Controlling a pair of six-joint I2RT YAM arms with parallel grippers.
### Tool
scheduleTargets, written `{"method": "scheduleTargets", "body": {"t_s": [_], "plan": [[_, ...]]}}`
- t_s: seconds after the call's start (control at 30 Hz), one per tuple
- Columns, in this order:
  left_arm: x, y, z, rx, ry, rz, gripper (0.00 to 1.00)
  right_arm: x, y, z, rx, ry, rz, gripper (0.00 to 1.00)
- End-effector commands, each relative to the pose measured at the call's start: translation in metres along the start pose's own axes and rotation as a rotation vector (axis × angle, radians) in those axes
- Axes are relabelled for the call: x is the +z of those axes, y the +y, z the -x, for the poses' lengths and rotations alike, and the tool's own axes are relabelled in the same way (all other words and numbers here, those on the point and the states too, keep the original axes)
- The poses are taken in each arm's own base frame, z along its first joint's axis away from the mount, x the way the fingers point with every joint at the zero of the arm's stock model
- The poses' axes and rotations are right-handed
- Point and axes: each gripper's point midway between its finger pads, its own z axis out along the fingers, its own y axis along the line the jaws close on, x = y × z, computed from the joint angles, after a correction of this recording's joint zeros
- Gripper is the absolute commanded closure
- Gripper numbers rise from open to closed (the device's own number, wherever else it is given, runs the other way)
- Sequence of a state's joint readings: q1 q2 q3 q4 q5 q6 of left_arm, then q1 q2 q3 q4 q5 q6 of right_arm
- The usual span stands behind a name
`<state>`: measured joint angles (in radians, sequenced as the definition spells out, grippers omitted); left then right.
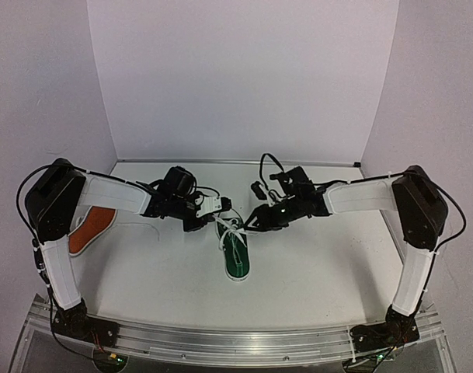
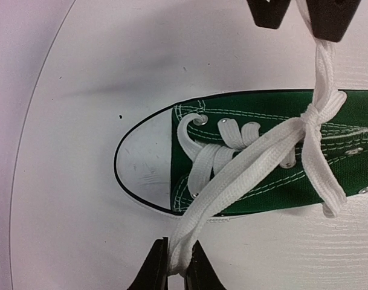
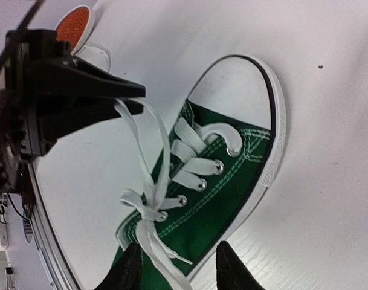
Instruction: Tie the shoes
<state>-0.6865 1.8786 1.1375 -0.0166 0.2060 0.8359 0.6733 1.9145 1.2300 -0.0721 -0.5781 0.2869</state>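
The dark green shoe lies mid-table with its toe toward the back. In the left wrist view the green shoe has a half knot in its white laces. My left gripper is shut on a doubled white lace loop and holds it stretched from the knot past the shoe's side. My right gripper hangs beside the shoe with its fingers wide apart. The other lace strand runs between them near one finger. The orange-red shoe lies at the far left, partly under my left arm.
Both grippers meet close together at the green shoe's laces. White walls close in the table at the back and on both sides. A metal rail runs along the near edge.
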Motion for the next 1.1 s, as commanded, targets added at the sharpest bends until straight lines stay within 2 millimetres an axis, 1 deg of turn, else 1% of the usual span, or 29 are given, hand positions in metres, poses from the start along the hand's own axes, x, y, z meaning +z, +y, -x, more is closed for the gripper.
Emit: {"method": "scheduleTargets", "body": {"t_s": [0.0,0.03,0.1,0.17,0.23,0.33,0.47,0.57,0.67,0.77,1.07], "plan": [[-0.011,0.008,0.019,-0.01,-0.061,0.029,0.87,-0.012,0.006,-0.023,0.004,0.012,0.032,0.57],[-0.011,0.008,0.018,-0.012,-0.06,0.027,0.87,-0.016,0.008,-0.027,0.001,0.003,0.044,0.55],[-0.01,0.007,0.018,-0.013,-0.058,0.023,0.85,-0.023,0.015,-0.029,-0.012,-0.029,0.075,0.53],[-0.01,0.007,0.017,-0.014,-0.056,0.023,0.83,-0.024,0.017,-0.037,-0.001,-0.033,0.1,0.5],[-0.01,0.007,0.017,-0.016,-0.053,0.024,0.81,-0.026,0.02,-0.038,0.002,-0.051,0.122,0.49],[-0.01,0.008,0.017,-0.02,-0.05,0.027,0.78,-0.026,0.021,-0.041,0.028,-0.067,0.148,0.53],[-0.011,0.009,0.017,-0.019,-0.05,0.03,0.78,-0.028,0.028,-0.034,0.03,-0.134,0.192,0.62],[-0.011,0.009,0.017,-0.02,-0.052,0.032,0.77,-0.021,0.033,-0.027,0.003,-0.147,0.185,0.65],[-0.012,0.01,0.017,-0.02,-0.049,0.034,0.77,-0.008,0.033,-0.025,-0.012,-0.136,0.18,0.66],[-0.013,0.01,0.018,-0.019,-0.051,0.036,0.77,-0.002,0.034,-0.018,-0.027,-0.144,0.172,0.66],[-0.013,0.009,0.017,-0.021,-0.051,0.033,0.76,0.019,0.026,-0.009,-0.056,-0.122,0.142,0.65]]}}
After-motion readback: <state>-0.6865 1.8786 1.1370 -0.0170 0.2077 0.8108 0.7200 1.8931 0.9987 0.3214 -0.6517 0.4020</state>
